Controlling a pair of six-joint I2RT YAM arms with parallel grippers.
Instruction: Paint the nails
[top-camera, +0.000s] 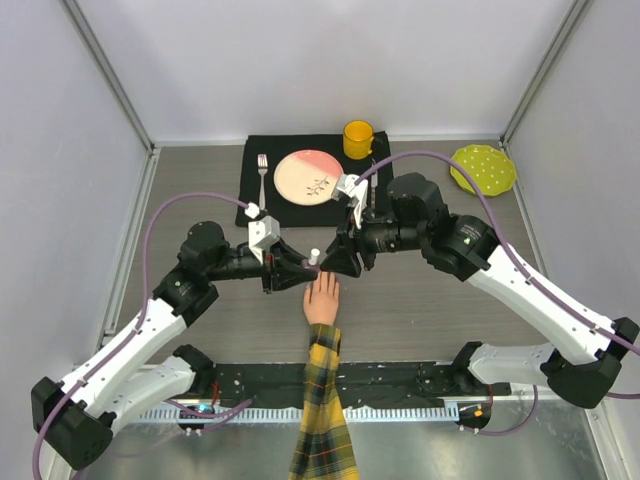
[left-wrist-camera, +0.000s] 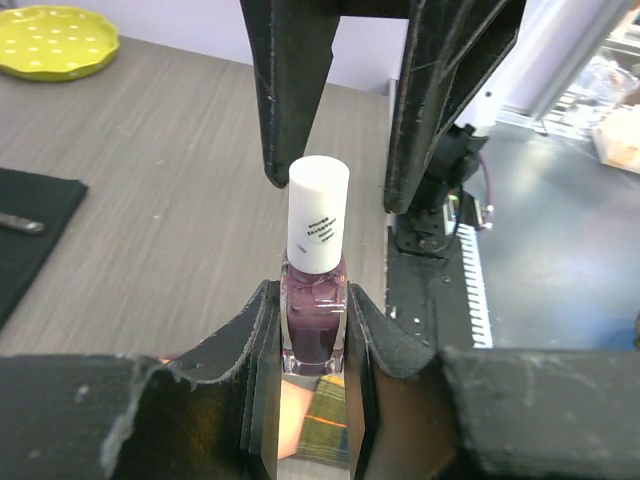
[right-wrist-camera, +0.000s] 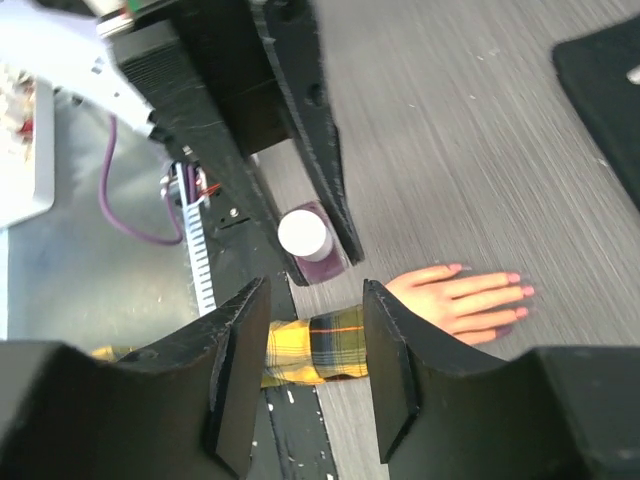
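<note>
Nails (right-wrist-camera: 514, 277) — tiny, pinkish — tip 5 pale peach fingers (right-wrist-camera: 478, 300).

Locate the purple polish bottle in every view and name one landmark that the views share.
Top external: polish bottle at centre, its white cap and a sliver of its purple body showing, just beyond the mannequin hand's fingertips.
Left wrist: centre, upright, clamped in the left gripper.
Right wrist: left of centre, seen from above, cap towards the camera.
Shared landmark: the plaid sleeve, next to the bottle in all three views.
</note>
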